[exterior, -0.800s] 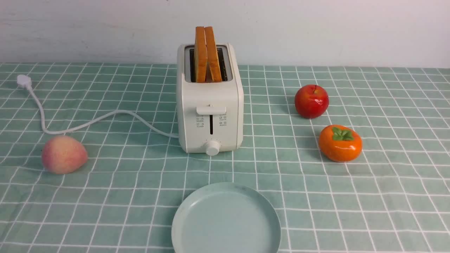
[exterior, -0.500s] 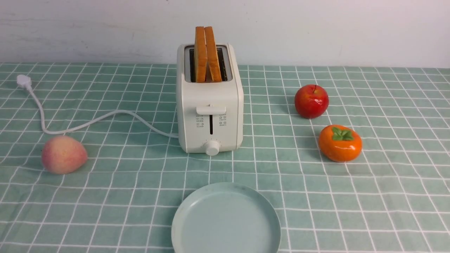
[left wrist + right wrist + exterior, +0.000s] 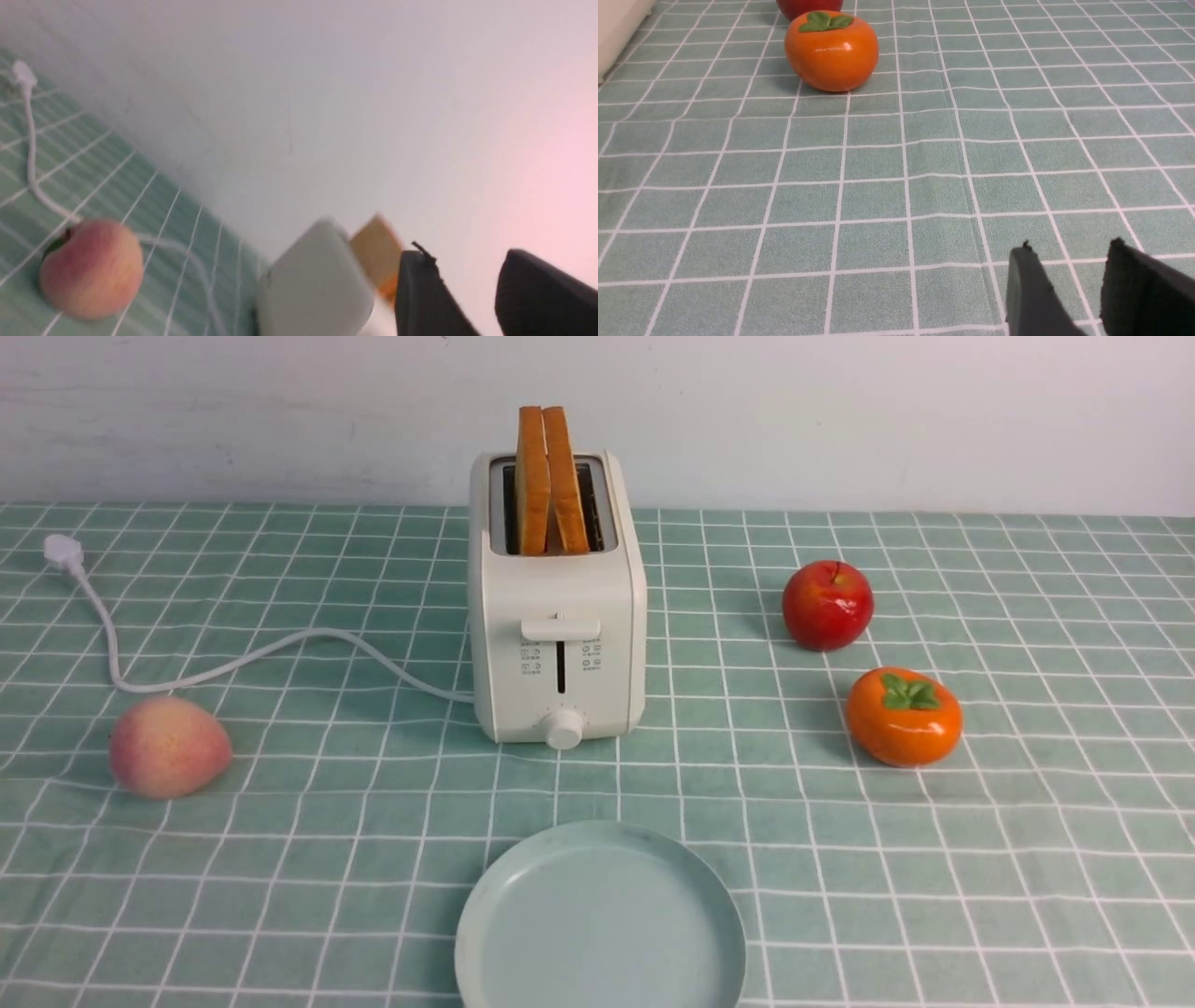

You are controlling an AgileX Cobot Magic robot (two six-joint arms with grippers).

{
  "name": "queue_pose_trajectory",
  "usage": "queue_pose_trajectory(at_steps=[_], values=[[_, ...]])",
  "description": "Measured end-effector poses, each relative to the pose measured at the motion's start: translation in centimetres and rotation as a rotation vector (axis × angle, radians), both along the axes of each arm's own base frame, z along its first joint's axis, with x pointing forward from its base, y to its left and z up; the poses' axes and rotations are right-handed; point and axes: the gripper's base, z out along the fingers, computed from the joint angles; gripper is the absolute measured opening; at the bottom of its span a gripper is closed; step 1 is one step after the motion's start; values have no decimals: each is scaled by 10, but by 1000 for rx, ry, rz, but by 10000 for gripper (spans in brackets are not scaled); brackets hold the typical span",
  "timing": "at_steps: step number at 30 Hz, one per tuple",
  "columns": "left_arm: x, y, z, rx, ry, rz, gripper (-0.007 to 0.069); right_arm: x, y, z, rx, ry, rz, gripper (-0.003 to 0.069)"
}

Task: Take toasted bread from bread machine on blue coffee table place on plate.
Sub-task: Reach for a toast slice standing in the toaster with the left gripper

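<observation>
Plainly, none of the job is done yet. The table (image 3: 1027, 859), covered in pale green checked cloth, carries everything. Toward its back, in the middle, stands the cream-white toaster (image 3: 560, 644), with its lever and knob facing the robot. In front of it, near the table's close edge, lies the round blue-green plate (image 3: 597, 915), bare.

Both slices of toast (image 3: 551, 476) stand upright in the toaster's slots, close together, the right one leaning a little toward the left. Seen edge-on, they show orange-brown crust, and their upper parts rise well clear of the slots, which should give the fingers room to grip. Each must be lifted out and laid on the plate.

Neither arm shows in the front view. The left gripper (image 3: 467, 261) looks toward the toaster from its left side in a blurred picture, jaws parted and holding nothing. The right gripper (image 3: 1069, 247) hangs low over bare cloth, jaws likewise apart and empty.
</observation>
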Motion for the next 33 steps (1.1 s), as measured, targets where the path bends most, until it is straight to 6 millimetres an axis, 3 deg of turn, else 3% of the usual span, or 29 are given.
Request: queue_pose_trajectory(at_steps=[2,6,10,12,14,15,18,21,24,28,33], values=[[-2,6,5,-88,-66,37,188,0,0,0,0,0,0,240],[-13,9,40,-157,-216,27,-5,0,-1,0,-28,1,-2,240],[-25,-1,94,-39,-238,-59,-14,0,-3,0,-102,3,-8,240],[-18,-10,117,53,-130,-121,-14,1,-3,2,-93,-22,-10,240],[-10,-15,126,100,-57,-154,-14,1,-3,3,-54,-48,-13,240],[4,-23,138,174,57,-201,-14,3,-1,6,41,-100,-20,240],[46,-38,135,323,376,-321,-14,4,1,19,308,-254,-40,240],[86,-49,108,408,692,-439,-14,4,1,30,499,-371,-56,240],[113,-55,79,451,904,-517,-14,4,-1,36,546,-446,-58,240],[131,-59,51,512,1069,-599,-14,4,-1,38,509,-465,-54,240],[131,-60,49,566,1073,-625,-14,3,-2,40,511,-492,-54,238]])
